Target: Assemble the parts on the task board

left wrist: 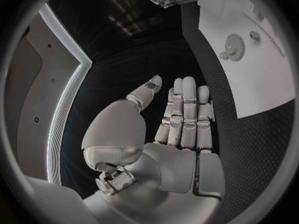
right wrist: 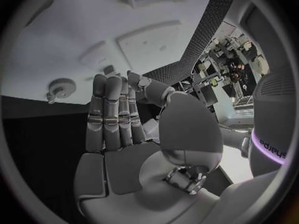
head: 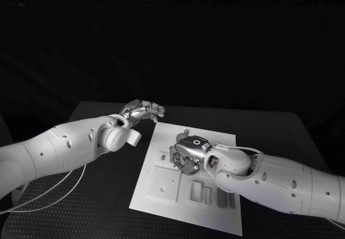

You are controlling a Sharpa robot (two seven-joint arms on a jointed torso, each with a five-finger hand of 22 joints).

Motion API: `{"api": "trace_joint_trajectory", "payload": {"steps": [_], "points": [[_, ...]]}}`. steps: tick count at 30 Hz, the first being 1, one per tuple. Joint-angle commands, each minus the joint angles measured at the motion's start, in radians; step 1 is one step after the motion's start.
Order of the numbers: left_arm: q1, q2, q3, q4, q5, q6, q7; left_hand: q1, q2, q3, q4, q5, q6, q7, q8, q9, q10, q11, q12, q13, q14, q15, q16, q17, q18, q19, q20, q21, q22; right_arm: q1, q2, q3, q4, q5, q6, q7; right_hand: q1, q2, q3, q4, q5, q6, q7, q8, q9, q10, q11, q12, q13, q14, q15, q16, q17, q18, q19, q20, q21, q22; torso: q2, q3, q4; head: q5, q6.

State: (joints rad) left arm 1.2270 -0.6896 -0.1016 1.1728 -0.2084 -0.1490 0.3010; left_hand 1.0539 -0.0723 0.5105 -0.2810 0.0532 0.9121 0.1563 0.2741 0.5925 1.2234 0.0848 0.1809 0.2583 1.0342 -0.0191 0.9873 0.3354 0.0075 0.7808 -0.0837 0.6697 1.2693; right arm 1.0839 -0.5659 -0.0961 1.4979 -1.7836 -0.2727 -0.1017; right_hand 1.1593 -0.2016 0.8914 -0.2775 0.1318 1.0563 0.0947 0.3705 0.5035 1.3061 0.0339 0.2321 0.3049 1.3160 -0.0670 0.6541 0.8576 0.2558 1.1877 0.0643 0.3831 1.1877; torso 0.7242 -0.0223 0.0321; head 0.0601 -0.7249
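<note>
On the black table (head: 287, 129) the white task board (head: 216, 209) is laid with its long side running away from the robot. Over the board's middle the right hand (head: 185, 153) is held, palm down; in the right wrist view its fingers (right wrist: 112, 114) are seen curled and side by side with the thumb tip close to them, and nothing is gripped. Beyond those fingers a small gear-shaped part (right wrist: 61, 88) is seen lying on the board, near raised square blocks (right wrist: 149, 45). Beside the board's far left corner the left hand (head: 142, 110) is held above the table, off the plate. In the left wrist view its fingers (left wrist: 187, 109) are partly curled and empty. The same gear-shaped part (left wrist: 233, 47) is seen there on the board. Narrow upright pieces (head: 205, 193) are set near the board's near edge.
</note>
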Motion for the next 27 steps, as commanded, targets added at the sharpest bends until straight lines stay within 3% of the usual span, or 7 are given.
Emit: {"api": "trace_joint_trajectory", "payload": {"steps": [1, 11, 27], "points": [[0.002, 0.005, 0.001, -0.003, 0.017, -0.008, 0.011, -0.003, -0.006, -0.003, 0.002, 0.001, -0.004, -0.004, -0.006, 0.001, -0.006, -0.001, 0.006, 0.0, 0.002, 0.004, -0.006, 0.002, 0.001, 0.005, -0.029, -0.005, 0.002, -0.01, 0.011, -0.005, -0.001, -0.042, 0.009, 0.012, -0.006, 0.006, -0.004, -0.004, 0.005, 0.008, 0.0, 0.001, 0.001, 0.0, 0.006, -0.004, 0.001, -0.007, 0.002, 0.005, -0.001, 0.006, 0.006, -0.002, 0.003, 0.001, 0.001, 0.0019, 0.0005, 0.021, -0.011], [0.002, 0.01, 0.001, -0.004, 0.017, -0.006, 0.011, -0.003, -0.007, -0.003, 0.003, 0.001, -0.004, -0.004, -0.005, 0.001, -0.006, -0.001, 0.006, 0.0, 0.002, 0.004, -0.007, 0.002, 0.001, 0.005, -0.029, -0.006, 0.002, -0.033, 0.031, -0.028, -0.01, -0.083, 0.007, 0.011, -0.006, 0.006, -0.005, -0.006, 0.009, 0.008, -0.001, 0.001, 0.002, 0.0, 0.006, -0.004, 0.003, -0.007, 0.002, 0.006, -0.002, 0.006, 0.006, -0.002, 0.003, 0.001, 0.001, 0.0022, -0.0015, 0.043, -0.026], [0.002, 0.011, 0.001, -0.006, 0.018, -0.001, 0.009, -0.004, -0.008, -0.003, 0.005, 0.001, -0.004, -0.004, -0.006, 0.002, -0.007, 0.0, 0.007, 0.0, 0.002, 0.005, -0.008, 0.003, 0.001, 0.005, -0.029, -0.007, 0.002, -0.043, 0.034, -0.034, -0.013, -0.094, 0.023, 0.011, -0.005, 0.006, -0.007, -0.006, 0.013, 0.009, -0.001, 0.002, 0.002, 0.001, 0.006, -0.005, 0.005, -0.007, 0.002, 0.006, -0.002, 0.006, 0.007, -0.002, 0.003, 0.002, 0.001, 0.0011, -0.0015, 0.047, -0.038]]}}
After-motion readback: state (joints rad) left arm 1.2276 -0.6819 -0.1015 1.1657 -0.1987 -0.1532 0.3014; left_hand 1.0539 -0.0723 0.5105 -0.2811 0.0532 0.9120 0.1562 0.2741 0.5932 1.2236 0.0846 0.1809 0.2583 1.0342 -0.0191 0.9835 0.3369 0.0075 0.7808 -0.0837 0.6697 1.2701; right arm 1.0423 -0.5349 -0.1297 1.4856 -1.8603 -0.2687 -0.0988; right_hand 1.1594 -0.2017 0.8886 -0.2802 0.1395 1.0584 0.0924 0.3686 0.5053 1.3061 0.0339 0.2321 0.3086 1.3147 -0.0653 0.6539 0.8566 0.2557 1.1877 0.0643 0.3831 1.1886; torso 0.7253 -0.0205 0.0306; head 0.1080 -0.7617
